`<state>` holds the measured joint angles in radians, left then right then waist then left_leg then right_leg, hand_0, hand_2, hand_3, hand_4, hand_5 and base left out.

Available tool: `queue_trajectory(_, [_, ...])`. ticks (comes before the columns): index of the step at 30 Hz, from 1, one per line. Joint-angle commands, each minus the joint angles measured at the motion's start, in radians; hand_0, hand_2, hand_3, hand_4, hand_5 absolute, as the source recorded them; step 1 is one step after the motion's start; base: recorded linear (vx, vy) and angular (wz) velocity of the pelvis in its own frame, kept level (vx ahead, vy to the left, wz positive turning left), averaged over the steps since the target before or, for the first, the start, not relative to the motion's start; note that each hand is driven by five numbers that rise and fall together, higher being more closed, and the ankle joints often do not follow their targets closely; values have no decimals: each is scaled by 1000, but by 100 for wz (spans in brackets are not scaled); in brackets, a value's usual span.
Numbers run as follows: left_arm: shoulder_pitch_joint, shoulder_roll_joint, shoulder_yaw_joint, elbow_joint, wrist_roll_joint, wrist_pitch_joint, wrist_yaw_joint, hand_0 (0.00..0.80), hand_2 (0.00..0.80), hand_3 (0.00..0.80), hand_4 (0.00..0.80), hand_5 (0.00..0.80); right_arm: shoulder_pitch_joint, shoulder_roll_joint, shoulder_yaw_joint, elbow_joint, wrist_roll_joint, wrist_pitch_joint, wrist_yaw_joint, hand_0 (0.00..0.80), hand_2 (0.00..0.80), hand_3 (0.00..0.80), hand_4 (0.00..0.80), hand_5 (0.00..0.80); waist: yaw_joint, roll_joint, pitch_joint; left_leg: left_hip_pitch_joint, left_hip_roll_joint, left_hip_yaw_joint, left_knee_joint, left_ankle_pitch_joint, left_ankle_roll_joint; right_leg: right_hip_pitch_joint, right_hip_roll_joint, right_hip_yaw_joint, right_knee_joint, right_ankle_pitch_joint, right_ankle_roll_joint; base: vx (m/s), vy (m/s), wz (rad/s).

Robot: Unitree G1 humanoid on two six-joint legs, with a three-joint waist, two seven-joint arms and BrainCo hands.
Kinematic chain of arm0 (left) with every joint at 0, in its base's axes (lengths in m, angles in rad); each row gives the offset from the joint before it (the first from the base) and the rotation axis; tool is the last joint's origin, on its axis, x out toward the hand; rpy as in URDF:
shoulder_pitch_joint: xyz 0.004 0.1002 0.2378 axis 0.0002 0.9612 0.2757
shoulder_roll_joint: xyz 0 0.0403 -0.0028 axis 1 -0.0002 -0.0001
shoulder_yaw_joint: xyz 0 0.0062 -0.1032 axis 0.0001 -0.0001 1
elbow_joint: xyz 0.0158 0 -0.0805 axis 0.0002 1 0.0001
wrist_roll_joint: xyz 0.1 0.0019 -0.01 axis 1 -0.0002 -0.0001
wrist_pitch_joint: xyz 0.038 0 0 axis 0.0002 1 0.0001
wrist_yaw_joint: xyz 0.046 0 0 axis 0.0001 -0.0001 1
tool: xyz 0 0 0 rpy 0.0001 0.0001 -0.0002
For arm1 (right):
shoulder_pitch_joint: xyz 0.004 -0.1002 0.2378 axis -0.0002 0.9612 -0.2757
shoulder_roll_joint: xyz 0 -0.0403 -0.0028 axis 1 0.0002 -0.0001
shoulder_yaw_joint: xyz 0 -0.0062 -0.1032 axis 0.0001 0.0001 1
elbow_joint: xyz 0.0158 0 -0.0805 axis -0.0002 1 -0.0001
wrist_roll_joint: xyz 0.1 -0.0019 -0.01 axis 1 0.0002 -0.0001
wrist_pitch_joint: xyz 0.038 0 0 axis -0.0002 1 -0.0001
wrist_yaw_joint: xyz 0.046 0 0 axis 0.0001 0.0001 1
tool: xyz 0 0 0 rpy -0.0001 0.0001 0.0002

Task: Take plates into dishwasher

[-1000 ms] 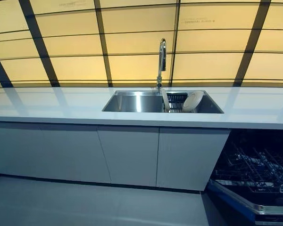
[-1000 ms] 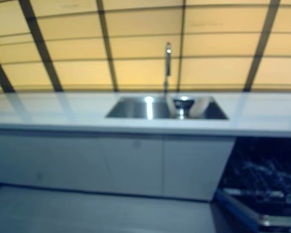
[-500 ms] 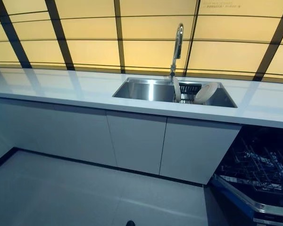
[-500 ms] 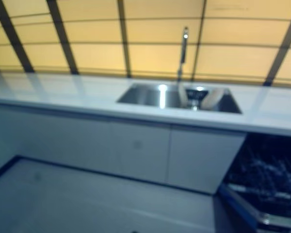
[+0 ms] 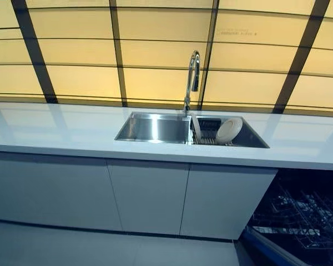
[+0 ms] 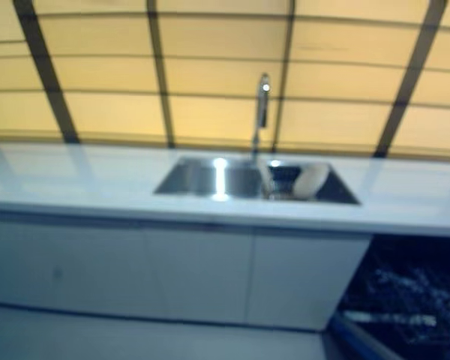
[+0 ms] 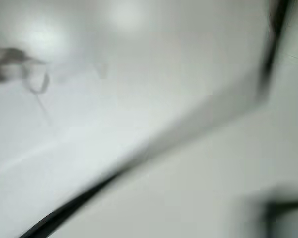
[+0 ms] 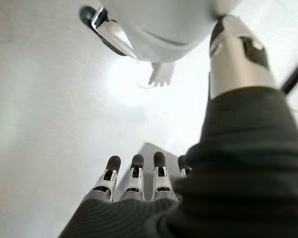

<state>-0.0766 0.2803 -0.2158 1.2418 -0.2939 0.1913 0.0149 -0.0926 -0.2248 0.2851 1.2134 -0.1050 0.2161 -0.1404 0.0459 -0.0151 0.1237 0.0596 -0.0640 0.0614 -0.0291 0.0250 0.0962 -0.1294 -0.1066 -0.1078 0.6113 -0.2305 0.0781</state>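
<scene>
Nearest, the right hand (image 8: 139,188) hangs over the floor, fingers (image 8: 134,181) straight and empty; the left hand's state cannot be told. At lower right, the open black dishwasher rack (image 5: 299,219). Beyond, white worktop (image 5: 55,130) with steel sink (image 5: 152,127), where round white plates (image 5: 228,130) stand on edge. Risk: a plate slipping from a loose rim grasp.

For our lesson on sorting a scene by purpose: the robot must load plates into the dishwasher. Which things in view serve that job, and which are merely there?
Belong to the job:
- round white plate leaning in the dark rack in the sink
- thin white plate standing on edge beside it
- open dishwasher with dark wire racks
- right hand, fingers straight, empty

Merely there:
- steel sink
- chrome tap
- white worktop
</scene>
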Motion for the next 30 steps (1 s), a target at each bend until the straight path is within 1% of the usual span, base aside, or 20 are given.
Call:
queue_trajectory(1, [-29,-3,-2,12,34,-3,-18,0,0,0,0,0,20,-63,8,9,16,-28,-10,0,0,0,0,0,-28,25,23,-61,-28,-50,77,-47,-19,-14,30,-51,-362,241,-2,386,-90,11])
queue_trajectory(3, [-35,-9,2,29,45,-14,-19,0,0,0,0,0,26,-69,-5,26,16,-38,-9,0,0,0,0,0,-70,9,32,-6,-60,-94,54,-80,-19,-87,28,-9,-552,355,41,495,-106,15])
queue_trajectory(4, [-38,-13,2,36,56,-15,-23,0,0,0,0,0,33,-71,-17,35,11,-45,-7,0,0,0,0,0,-92,12,34,20,-67,-125,54,-96,-18,-117,32,12,-654,401,58,660,-122,49])
queue_trajectory(5, [-41,-17,1,41,68,-8,-29,0,0,0,0,0,36,-70,-30,42,15,-40,-13,0,0,0,0,0,-107,21,35,51,-69,-157,63,-115,-16,-157,39,19,-696,416,61,525,-96,57])
queue_trajectory(6, [-41,-19,1,41,71,-6,-30,0,0,0,0,0,36,-69,-32,43,27,-39,-16,0,0,0,0,0,-108,23,37,58,-69,-163,67,-121,-15,-159,40,17,-692,416,58,551,-148,86])
queue_trajectory(7, [-33,-24,1,46,83,-7,-33,0,0,0,0,0,31,-63,-33,45,54,-25,-31,0,0,0,0,0,-106,13,36,70,-80,-173,105,-160,-5,-148,34,5,-637,411,40,441,-165,77])
queue_trajectory(9, [-21,-31,10,57,102,-17,-32,0,0,0,0,0,23,-57,-23,38,62,-10,-48,0,0,0,0,0,-103,-5,27,71,-88,-181,161,-204,5,-117,40,13,-576,394,25,466,-201,58])
queue_trajectory(11, [-14,-36,18,57,101,-25,-26,0,0,0,0,0,18,-55,-18,34,75,-1,-61,0,0,0,0,0,-102,-9,24,81,-78,-168,181,-229,1,-108,41,10,-515,389,18,337,-142,52])
queue_trajectory(12, [-6,-36,21,51,100,-33,-39,0,0,0,0,0,15,-55,-17,33,96,-2,-66,0,0,0,0,0,-108,-6,22,116,-49,-141,181,-251,-9,-117,43,-2,-452,366,15,364,-148,38])
queue_trajectory(13, [-5,-37,19,47,111,-35,-47,0,0,0,0,0,15,-57,-20,29,89,-7,-66,0,0,0,0,0,-107,-5,22,132,-38,-136,173,-253,-16,-110,43,-16,-450,354,8,398,-183,21])
queue_trajectory(16, [-20,-40,-9,38,103,-24,-39,0,0,0,0,0,4,-64,-16,21,93,-5,-83,0,0,0,0,0,-101,-2,19,118,-13,-127,156,-232,-36,-74,56,-24,-471,319,-15,216,-148,10])
queue_trajectory(17, [-23,-41,-13,37,98,-19,-34,0,0,0,0,0,-1,-67,-15,23,98,-8,-90,0,0,0,0,0,-103,-1,19,116,-4,-113,155,-231,-45,-70,55,-33,-474,313,-15,149,-86,-3])
queue_trajectory(21, [-20,-43,-19,40,102,-25,-34,0,0,0,0,0,-1,-72,-14,26,81,-14,-84,0,0,0,0,0,-109,10,12,127,14,-107,161,-204,-70,-63,53,-47,-480,301,-24,152,-53,-5])
queue_trajectory(22, [-17,-44,-24,39,81,-32,-36,0,0,0,0,0,-1,-75,-5,28,78,-9,-85,0,0,0,0,0,-112,23,3,132,38,-111,203,-139,-99,-52,60,-60,-481,276,-42,267,-87,2])
queue_trajectory(24, [-20,-51,-19,32,21,-31,-42,0,0,0,0,0,0,-80,3,32,75,0,-81,0,0,0,0,0,-110,27,-7,124,71,-103,330,-42,-126,-19,68,-81,-494,251,-73,283,-134,-5])
queue_trajectory(26, [-18,-66,-6,34,5,-29,-31,0,0,0,0,0,3,-83,10,39,99,-11,-80,0,0,0,0,0,-97,2,-10,30,66,-91,566,28,-129,16,62,-74,-508,235,-98,261,-186,-11])
queue_trajectory(27, [-8,-70,4,39,15,-38,-36,0,0,0,0,0,6,-83,12,38,100,-15,-78,0,0,0,0,0,-87,-18,-2,-80,61,-66,707,52,-123,41,54,-59,-503,218,-113,241,-170,-11])
queue_trajectory(28, [-3,-72,12,40,14,-37,-40,0,0,0,0,0,8,-83,11,37,91,-12,-77,0,0,0,0,0,-77,-19,10,-133,64,-52,759,40,-118,62,59,-52,-499,208,-119,262,-149,-18])
queue_trajectory(29, [2,-74,23,42,12,-36,-40,0,0,0,0,0,9,-83,12,38,87,-4,-76,0,0,0,0,0,-63,-27,24,-213,43,-37,785,22,-109,92,57,-43,-501,199,-118,276,-61,-14])
queue_trajectory(30, [9,-77,28,45,16,-43,-28,0,0,0,0,0,8,-82,15,44,93,-3,-79,0,0,0,0,0,-42,-20,43,-260,24,-29,739,0,-104,127,70,-28,-505,191,-110,306,-10,-16])
